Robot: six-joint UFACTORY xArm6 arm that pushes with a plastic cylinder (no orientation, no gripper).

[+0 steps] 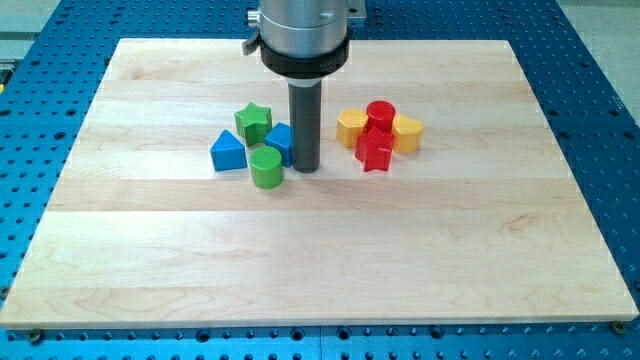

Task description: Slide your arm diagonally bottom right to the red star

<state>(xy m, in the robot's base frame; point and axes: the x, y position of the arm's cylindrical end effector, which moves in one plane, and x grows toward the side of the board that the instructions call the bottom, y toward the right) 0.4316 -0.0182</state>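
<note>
Red star [375,153] – flat on board, view's right of centre, prob. touching red cylinder [381,114] above.

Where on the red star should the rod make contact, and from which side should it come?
No grasp is possible, only a push. My tip is at the view's left of the red star, beside the blue block. The star's left and bottom faces are free; the red cylinder and yellow blocks crowd its top, so approach from the left.

No text, label or number can be read anywhere — none at all.
</note>
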